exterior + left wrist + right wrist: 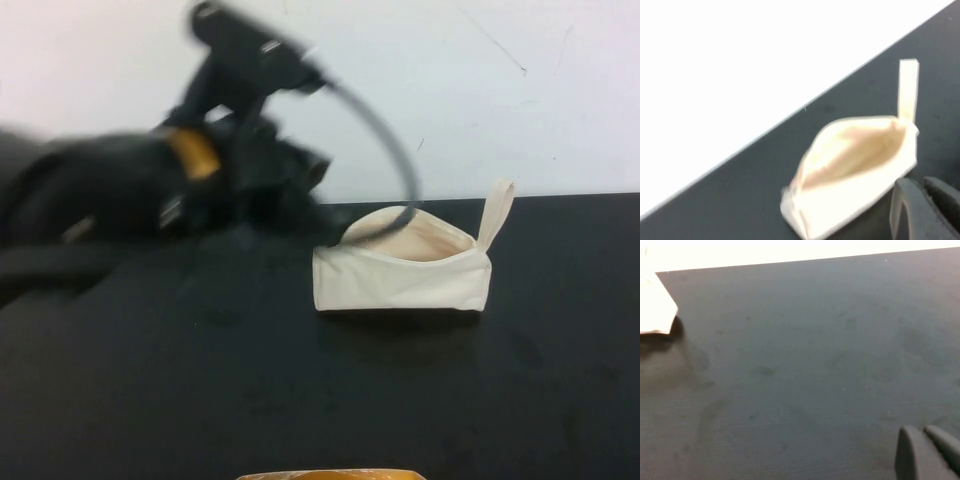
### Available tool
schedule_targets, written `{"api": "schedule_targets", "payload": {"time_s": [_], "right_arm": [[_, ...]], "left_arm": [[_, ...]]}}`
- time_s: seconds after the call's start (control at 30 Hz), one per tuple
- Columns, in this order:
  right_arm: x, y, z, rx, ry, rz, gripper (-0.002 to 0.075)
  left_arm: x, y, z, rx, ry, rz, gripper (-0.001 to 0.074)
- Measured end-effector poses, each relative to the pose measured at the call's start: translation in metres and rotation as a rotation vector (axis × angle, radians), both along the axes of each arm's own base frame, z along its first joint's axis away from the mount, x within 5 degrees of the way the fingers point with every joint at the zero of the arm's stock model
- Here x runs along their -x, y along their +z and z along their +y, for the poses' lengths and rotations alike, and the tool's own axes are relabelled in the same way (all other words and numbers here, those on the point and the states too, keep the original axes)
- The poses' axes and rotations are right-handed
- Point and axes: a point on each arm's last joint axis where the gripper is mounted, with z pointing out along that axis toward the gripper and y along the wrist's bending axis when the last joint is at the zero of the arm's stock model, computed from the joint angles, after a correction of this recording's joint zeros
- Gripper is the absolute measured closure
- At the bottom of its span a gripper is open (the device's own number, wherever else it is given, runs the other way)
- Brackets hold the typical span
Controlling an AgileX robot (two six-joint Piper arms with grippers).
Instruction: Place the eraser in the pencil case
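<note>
The cream pencil case (400, 275) stands open in the middle of the black table, its loop strap (497, 210) up at its right end. It also shows in the left wrist view (855, 165), and a corner of it in the right wrist view (655, 305). The eraser shows in no view. My left gripper (315, 180) is blurred, raised well above the table, nearer the camera than the case's left end. In its wrist view (918, 182) the fingers are together with nothing between them, beside the case. My right gripper (921, 430) is shut and empty over bare table, well away from the case.
The black table (200, 380) ends at a white wall behind the case. A cable (385, 135) loops from the left arm down to the case's back rim. An orange-yellow part (330, 474) shows at the near edge.
</note>
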Motion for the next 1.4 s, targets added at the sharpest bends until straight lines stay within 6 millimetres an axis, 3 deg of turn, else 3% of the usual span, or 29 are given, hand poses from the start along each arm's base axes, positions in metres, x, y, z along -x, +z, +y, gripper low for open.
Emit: {"api": "schedule_targets", "payload": {"time_s": [0.27,0.77,1.03,1.4], "right_arm": [[0.0,0.0,0.0,0.0,0.0,0.0,0.0727],[0.0,0.0,0.0,0.0,0.0,0.0,0.0727],[0.0,0.0,0.0,0.0,0.0,0.0,0.0727],[0.0,0.0,0.0,0.0,0.0,0.0,0.0727]], "left_arm": [[0.083,-0.014,0.056,0.041,0.016,0.004,0.0727],[0.185,-0.037,0.123,0.171,0.023,-0.074,0.0727],[0.209,-0.055,0.136,0.103,0.006,0.032,0.0727],[0.21,-0.069,0.144,-0.033,0.049,0.113,0.0727]]}}
